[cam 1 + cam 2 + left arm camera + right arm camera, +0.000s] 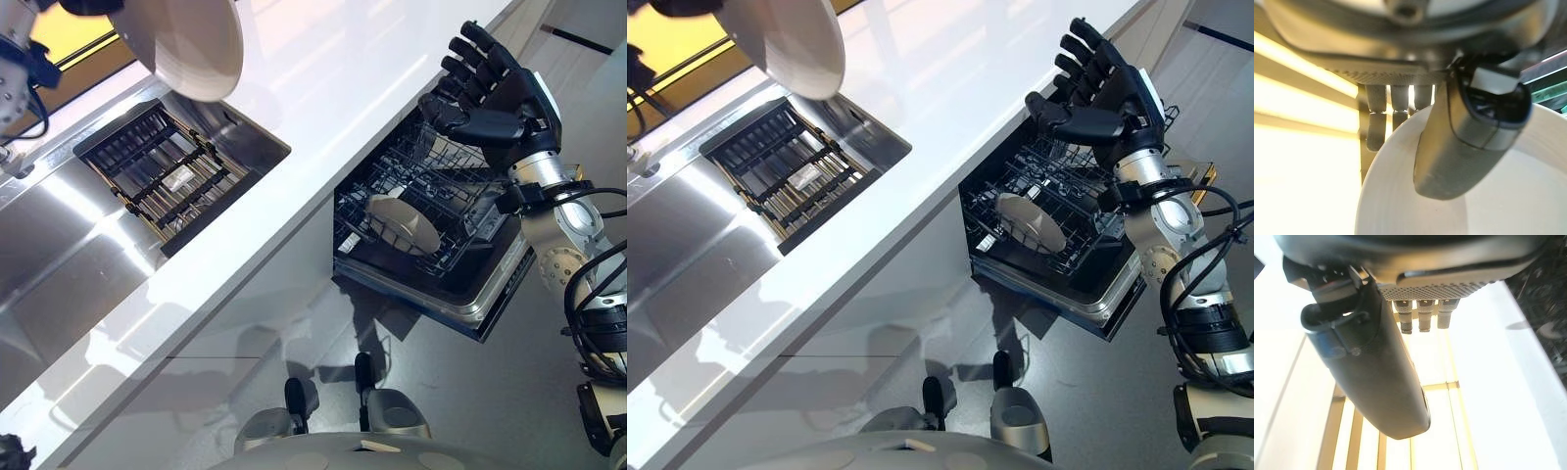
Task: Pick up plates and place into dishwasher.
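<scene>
White countertop (323,88) runs as a broad band from the 7 o'clock corner of the head views up to 1 o'clock, with grey floor (490,392) on its 5 o'clock side. Just off the counter's front edge, at about 4 o'clock of centre, the dishwasher (470,304) stands with its door dropped open and its dark wire rack (431,196) pulled out. One pale plate (402,223) stands on edge, tilted, among the rack's tines near the middle of the rack.

Above the rack's far corner, at 2 o'clock, the right hand (495,93) hangs in the air with its fingers spread and nearly straight, thumb out to the side, touching nothing; its own wrist view shows the thumb and fingers (1422,316) extended with no object between them.

On the other side of the counter, at 9 o'clock, a steel sink (69,245) is set into the surface, and a dark slatted drying rack (167,176) sits in the basin's far part.

Farthest off, at 11 o'clock, a second cream plate (191,44) is lifted above the drying rack, tilted. The left hand (1464,137) has it pinched: the thumb lies across the plate's inner face and the fingers (1376,122) reach behind the rim.
</scene>
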